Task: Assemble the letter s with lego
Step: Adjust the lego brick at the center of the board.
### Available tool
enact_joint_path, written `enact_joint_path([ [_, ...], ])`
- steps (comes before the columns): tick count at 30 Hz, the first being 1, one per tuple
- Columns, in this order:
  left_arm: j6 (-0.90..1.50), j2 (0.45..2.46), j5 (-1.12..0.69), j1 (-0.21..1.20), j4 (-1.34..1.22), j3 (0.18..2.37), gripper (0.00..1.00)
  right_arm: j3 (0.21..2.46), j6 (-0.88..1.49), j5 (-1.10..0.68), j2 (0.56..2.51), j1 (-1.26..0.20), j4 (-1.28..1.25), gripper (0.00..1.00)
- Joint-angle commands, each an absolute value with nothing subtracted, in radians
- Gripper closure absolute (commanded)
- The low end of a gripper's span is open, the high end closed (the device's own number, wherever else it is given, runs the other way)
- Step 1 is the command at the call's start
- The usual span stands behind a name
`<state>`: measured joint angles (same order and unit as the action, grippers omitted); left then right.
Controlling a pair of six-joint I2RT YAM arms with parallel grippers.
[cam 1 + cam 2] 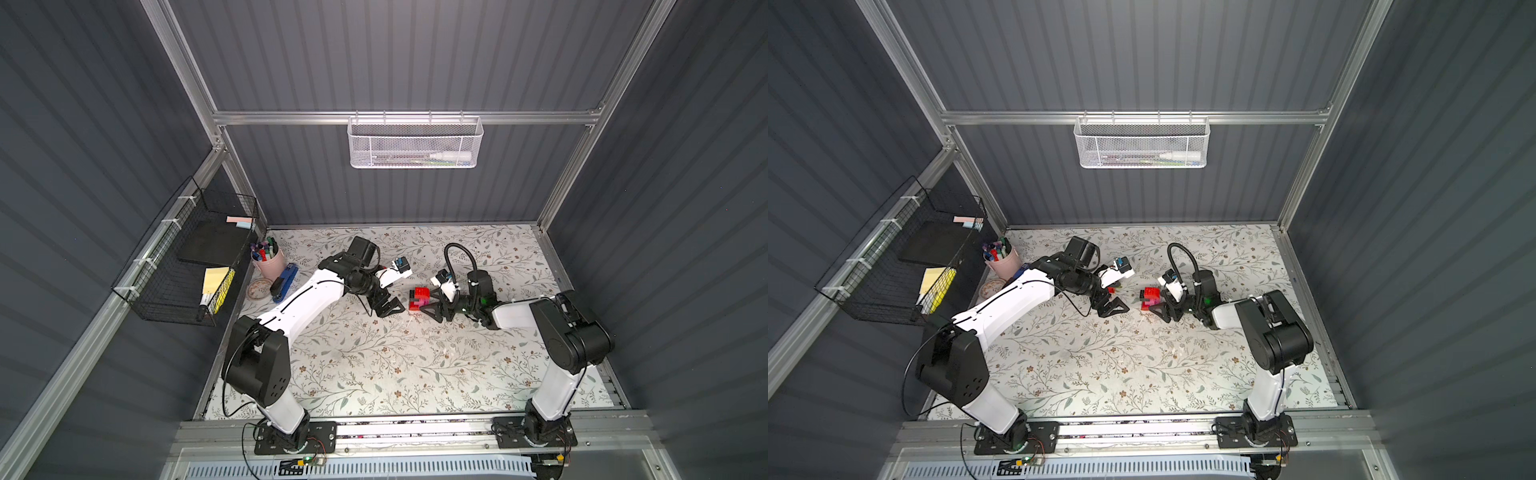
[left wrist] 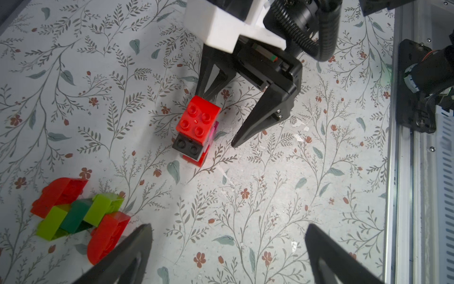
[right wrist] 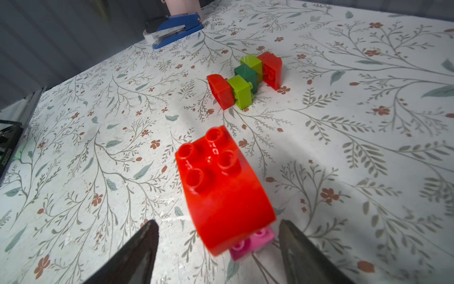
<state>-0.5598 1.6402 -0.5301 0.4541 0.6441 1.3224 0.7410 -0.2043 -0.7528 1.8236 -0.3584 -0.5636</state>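
Note:
Two lego builds rest on the floral table. A small stack [image 2: 197, 127] [image 1: 419, 298] [image 1: 1150, 298] stands upright, with a red brick [image 3: 221, 182] on top and black and pink bricks under it. My right gripper [image 3: 216, 222] [image 2: 218, 118] [image 1: 426, 302] is open astride this stack, with a gap on each side. A flat chain of red, lime green and dark green bricks [image 2: 81, 211] [image 3: 245, 81] lies apart from it. My left gripper [image 2: 228, 230] [image 1: 390, 311] is open over bare table, one finger close beside that chain. The left arm hides most of the chain in both top views.
A blue stapler [image 3: 172, 28] [image 1: 284, 280], a pink pen cup [image 1: 268, 257] and a small dish [image 1: 258, 289] sit at the back left. A black wire basket [image 1: 187, 257] hangs on the left wall, a white mesh basket [image 1: 415, 143] on the back wall. A metal rail [image 2: 405, 172] borders the front.

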Motion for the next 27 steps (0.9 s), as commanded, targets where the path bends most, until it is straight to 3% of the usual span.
enact_joint_path([
  [1, -0.528, 1.594, -0.520, 0.448, 0.639, 1.293, 0.00, 0.764, -0.265, -0.790, 1.848, -0.367, -0.549, 0.23],
  [9, -0.522, 1.580, -0.522, 0.443, 0.641, 1.221, 0.00, 0.787, -0.251, -0.811, 1.893, -0.377, -0.570, 0.29],
  [27, -0.527, 1.629, -0.552, 0.437, 0.647, 1.245, 0.00, 0.738, -0.271, -0.804, 1.808, -0.408, -0.589, 0.29],
])
